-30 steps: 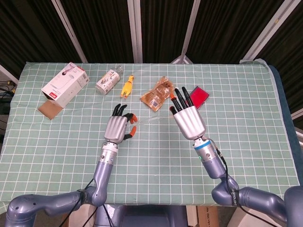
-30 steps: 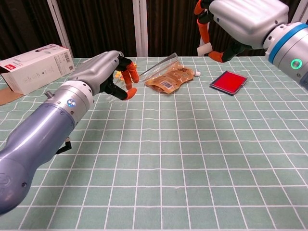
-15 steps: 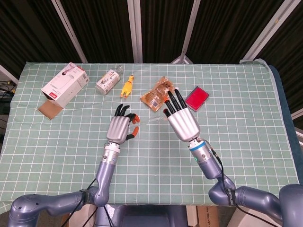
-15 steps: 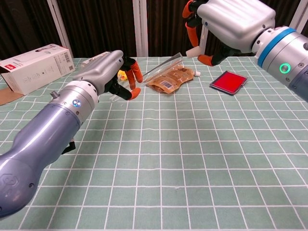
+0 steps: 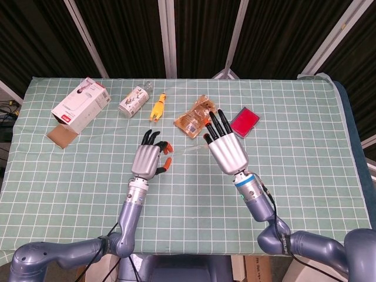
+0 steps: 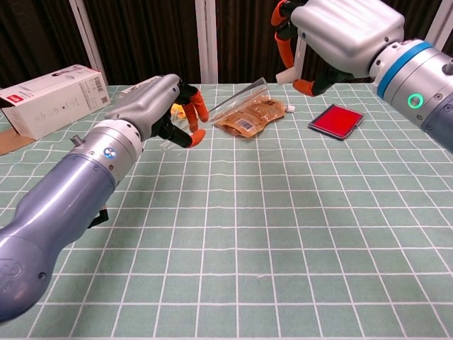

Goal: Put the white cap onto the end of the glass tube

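My left hand (image 6: 152, 106) (image 5: 148, 158) grips the lower end of the glass tube (image 6: 226, 105), which slants up and to the right above the table. In the head view the tube (image 5: 185, 151) shows only faintly between the two hands. My right hand (image 6: 340, 35) (image 5: 223, 147) is raised at the upper right and pinches the white cap (image 6: 285, 73) between orange-tipped fingers. The cap hangs just right of and slightly above the tube's free upper end, a small gap apart.
At the back of the green checked cloth lie a white box (image 5: 81, 101), a small bottle (image 5: 134, 100), a yellow rubber chicken (image 5: 157, 107), an orange snack pouch (image 6: 249, 117) and a red flat case (image 6: 335, 120). A cardboard piece (image 5: 61, 136) lies at the far left.
My right hand has carried the cap left, closing on the tube's upper end. My left hand has barely moved, keeping the tube tilted toward it. Little has moved in the last half second.
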`<action>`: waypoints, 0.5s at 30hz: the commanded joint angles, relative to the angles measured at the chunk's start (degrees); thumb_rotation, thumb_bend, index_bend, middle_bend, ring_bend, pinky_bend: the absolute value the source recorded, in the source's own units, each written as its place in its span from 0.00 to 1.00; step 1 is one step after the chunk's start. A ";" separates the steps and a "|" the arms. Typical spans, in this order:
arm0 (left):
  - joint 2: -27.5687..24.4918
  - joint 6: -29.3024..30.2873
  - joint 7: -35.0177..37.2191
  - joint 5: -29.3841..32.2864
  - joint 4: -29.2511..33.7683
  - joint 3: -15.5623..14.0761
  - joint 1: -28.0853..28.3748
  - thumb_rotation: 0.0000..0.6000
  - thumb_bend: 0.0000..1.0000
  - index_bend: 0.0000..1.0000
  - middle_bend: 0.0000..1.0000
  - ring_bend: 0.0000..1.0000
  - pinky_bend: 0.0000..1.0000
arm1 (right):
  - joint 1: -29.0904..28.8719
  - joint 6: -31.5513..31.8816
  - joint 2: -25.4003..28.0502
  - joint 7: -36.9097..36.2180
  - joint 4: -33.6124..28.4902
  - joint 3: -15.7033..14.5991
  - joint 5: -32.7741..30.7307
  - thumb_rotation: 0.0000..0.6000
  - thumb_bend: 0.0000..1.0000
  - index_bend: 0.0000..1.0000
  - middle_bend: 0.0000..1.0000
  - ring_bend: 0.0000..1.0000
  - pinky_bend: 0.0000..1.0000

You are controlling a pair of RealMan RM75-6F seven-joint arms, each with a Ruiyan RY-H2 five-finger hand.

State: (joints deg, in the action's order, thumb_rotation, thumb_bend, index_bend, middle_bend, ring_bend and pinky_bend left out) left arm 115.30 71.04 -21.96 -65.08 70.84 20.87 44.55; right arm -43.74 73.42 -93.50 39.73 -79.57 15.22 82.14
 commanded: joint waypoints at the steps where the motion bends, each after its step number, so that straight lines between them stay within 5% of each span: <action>1: 0.10 0.05 -0.03 0.05 0.07 0.11 0.02 1.00 0.63 0.52 0.53 0.12 0.00 | -0.04 0.02 0.07 0.12 -0.16 -0.02 0.06 1.00 0.36 0.58 0.21 0.00 0.00; 15: 1.08 0.26 -0.63 0.65 0.10 0.56 0.17 1.00 0.63 0.52 0.53 0.12 0.00 | -0.17 -0.08 -0.63 0.37 0.07 -0.06 -0.48 1.00 0.36 0.58 0.21 0.00 0.00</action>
State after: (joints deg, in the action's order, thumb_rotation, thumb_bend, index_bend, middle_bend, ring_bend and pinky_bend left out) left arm 116.38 71.30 -22.58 -64.43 70.95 21.43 44.72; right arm -43.91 73.35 -94.12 40.09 -79.51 15.15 81.66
